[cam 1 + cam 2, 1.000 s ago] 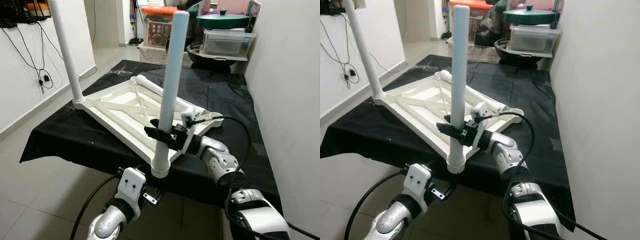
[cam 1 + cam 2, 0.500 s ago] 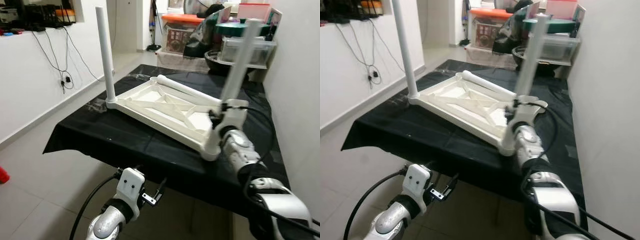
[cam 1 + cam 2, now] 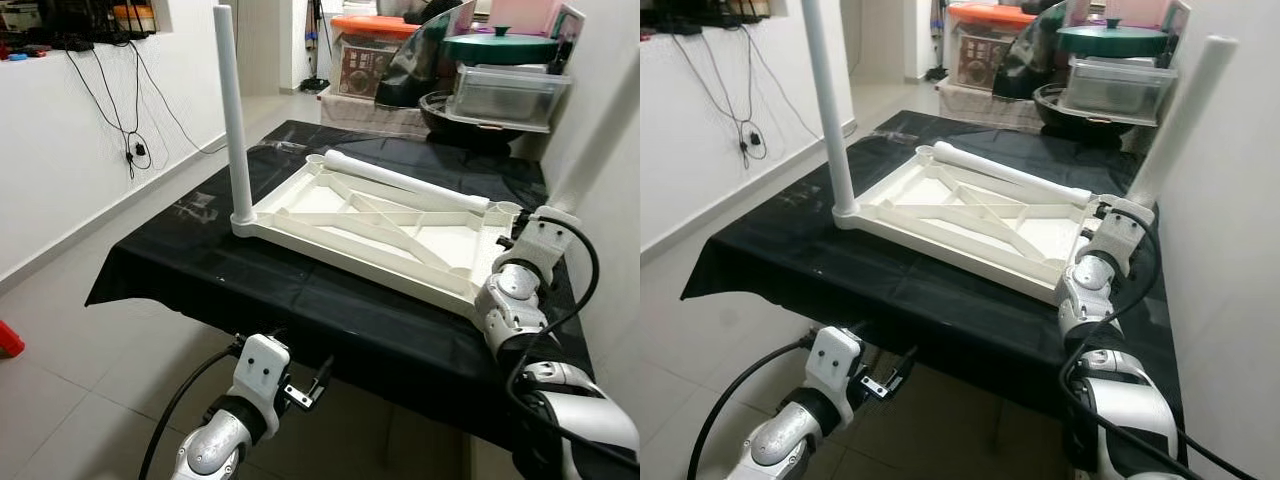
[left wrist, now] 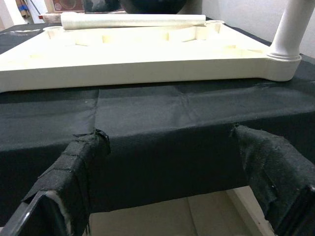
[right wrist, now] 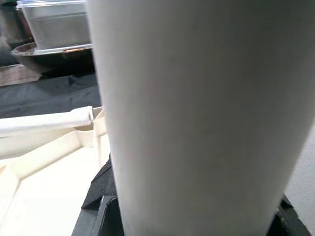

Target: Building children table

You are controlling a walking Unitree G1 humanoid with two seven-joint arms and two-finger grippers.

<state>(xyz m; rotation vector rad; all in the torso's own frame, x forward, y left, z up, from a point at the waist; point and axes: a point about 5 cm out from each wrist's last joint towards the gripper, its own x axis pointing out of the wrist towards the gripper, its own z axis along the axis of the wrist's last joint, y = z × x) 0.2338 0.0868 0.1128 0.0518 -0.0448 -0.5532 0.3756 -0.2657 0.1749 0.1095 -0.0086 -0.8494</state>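
Note:
A white children's table top [image 3: 380,225] lies upside down on a table draped in black cloth [image 3: 190,270]. One white leg [image 3: 232,110] stands upright in its left corner. A loose leg [image 3: 405,182] lies along its far edge. My right gripper [image 5: 192,216] is shut on a third leg [image 3: 1180,125], which tilts up and to the right in the top's near right corner, close to the wall. The leg's lower end is hidden behind my right wrist [image 3: 1118,235]. My left gripper [image 4: 172,196] is open in front of the table's front edge, nothing between its fingers [image 4: 74,182].
Stacked at the table's far end are a black bowl [image 3: 470,110], a clear plastic box [image 3: 510,92], a green lid [image 3: 498,45] and an orange-lidded bin [image 3: 365,45]. A white wall [image 3: 1230,250] runs close along the right. Cables [image 3: 130,120] hang on the left wall above tiled floor.
The view has swung. My right gripper swung the top round by the leg that stood upright in its near corner, and the leg now tilts right. The left arm stayed low.

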